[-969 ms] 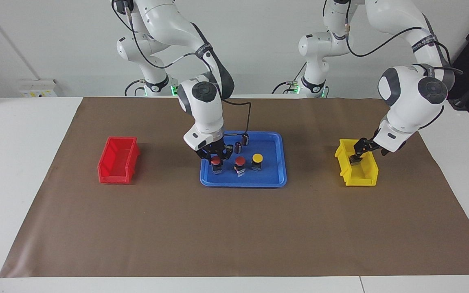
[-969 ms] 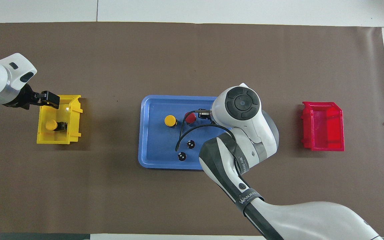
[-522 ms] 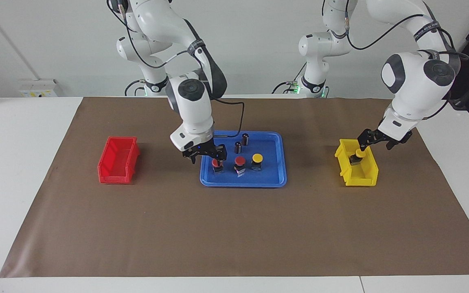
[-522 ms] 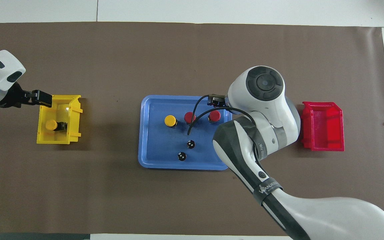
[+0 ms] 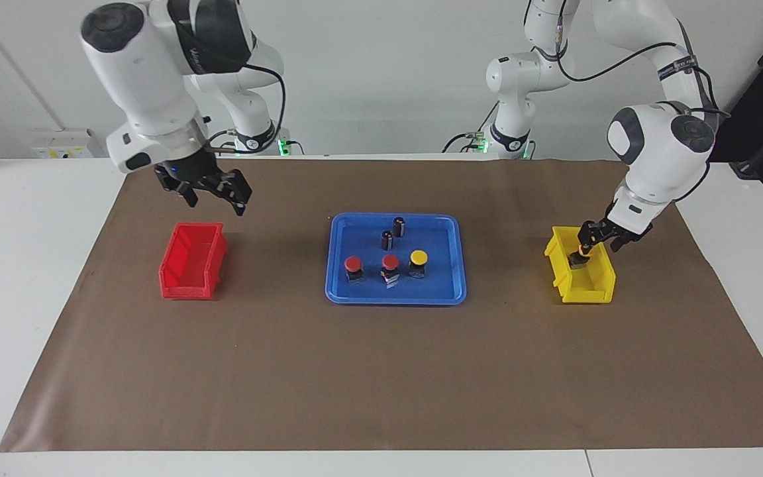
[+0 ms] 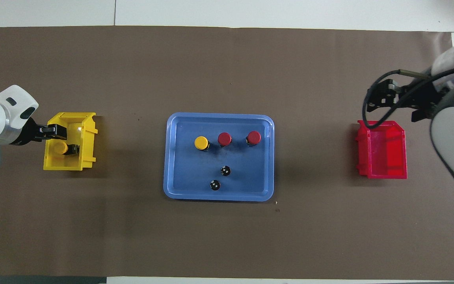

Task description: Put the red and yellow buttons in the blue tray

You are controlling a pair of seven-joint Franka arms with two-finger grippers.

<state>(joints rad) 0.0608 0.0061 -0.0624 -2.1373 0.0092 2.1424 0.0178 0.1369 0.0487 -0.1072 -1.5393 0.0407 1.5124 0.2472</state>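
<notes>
Now we see three buttons [image 5: 389, 268] in the blue tray [image 5: 449, 291], our right tool [image 5: 212, 191] spread wide over the red bin [image 5: 191, 271], our left tool [image 5: 583, 248], grip unreadable, at the fourth [image 6: 59, 148] in the yellow bin [image 5: 580, 286].

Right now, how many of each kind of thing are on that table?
Red buttons: 2
Yellow buttons: 2
Dark cylinders: 2
Blue tray: 1
Red bin: 1
Yellow bin: 1
Total: 9
</notes>
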